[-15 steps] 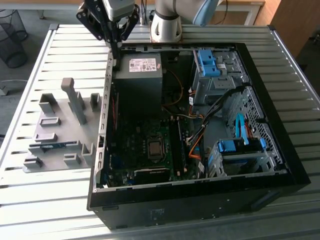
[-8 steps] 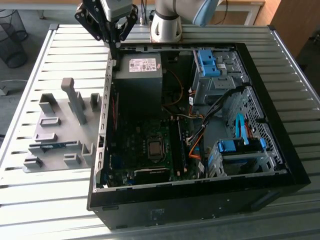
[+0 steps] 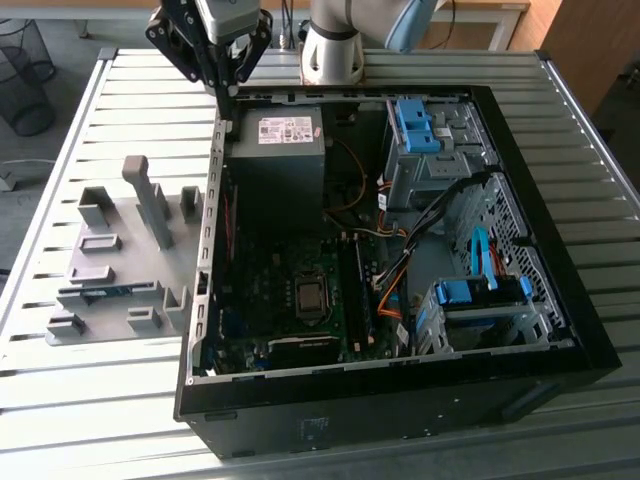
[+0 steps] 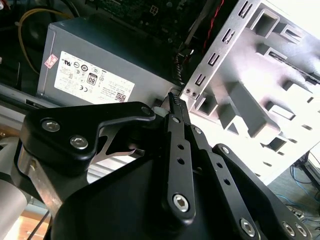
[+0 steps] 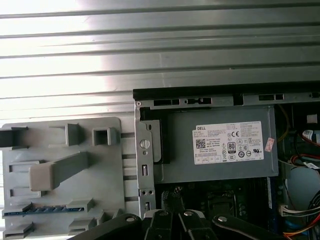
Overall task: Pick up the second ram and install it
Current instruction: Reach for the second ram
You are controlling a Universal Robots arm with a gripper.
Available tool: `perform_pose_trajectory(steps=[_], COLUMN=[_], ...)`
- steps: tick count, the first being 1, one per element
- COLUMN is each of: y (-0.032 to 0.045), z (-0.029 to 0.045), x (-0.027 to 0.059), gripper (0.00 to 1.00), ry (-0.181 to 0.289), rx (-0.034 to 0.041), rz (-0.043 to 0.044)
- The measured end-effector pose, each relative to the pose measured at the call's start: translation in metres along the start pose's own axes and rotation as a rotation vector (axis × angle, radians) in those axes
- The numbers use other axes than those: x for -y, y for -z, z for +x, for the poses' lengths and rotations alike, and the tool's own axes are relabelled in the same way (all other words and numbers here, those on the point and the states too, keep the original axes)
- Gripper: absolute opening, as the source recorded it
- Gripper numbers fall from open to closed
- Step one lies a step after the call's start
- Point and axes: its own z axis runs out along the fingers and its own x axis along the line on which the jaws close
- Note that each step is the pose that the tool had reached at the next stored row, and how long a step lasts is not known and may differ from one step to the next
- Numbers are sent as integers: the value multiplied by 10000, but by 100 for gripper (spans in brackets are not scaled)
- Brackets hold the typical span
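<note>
Blue second ram point(image 3: 105, 291) lies in a slot of the grey holder tray point(image 3: 120, 228) on the slatted tabletop point(image 3: 60, 390), just outside the computer case point(image 3: 400, 400), well apart from the gripper point(image 3: 227, 92). The gripper hangs above the case's corner by the power supply point(image 3: 275, 160), jaws pressed together and empty. Likely risks: clipping the case wall point(image 3: 212, 220) or the tray's upright posts point(image 3: 150, 200); an off-centre pinch could cock the thin board in its slot.

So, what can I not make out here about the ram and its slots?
First wrist view: the gray holder hides most of the second ram; chips too small.
Exterior view: memory slots too dark to tell whether filled.
First wrist view: gripper and picture edge cut off the motherboard.
</note>
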Motion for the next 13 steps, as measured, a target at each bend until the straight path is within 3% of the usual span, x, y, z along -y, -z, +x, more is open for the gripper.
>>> perform_pose_trajectory(steps=[13], y=[-8], z=[85], x=[7], gripper=[10], ry=[0], rx=[0], rz=[0])
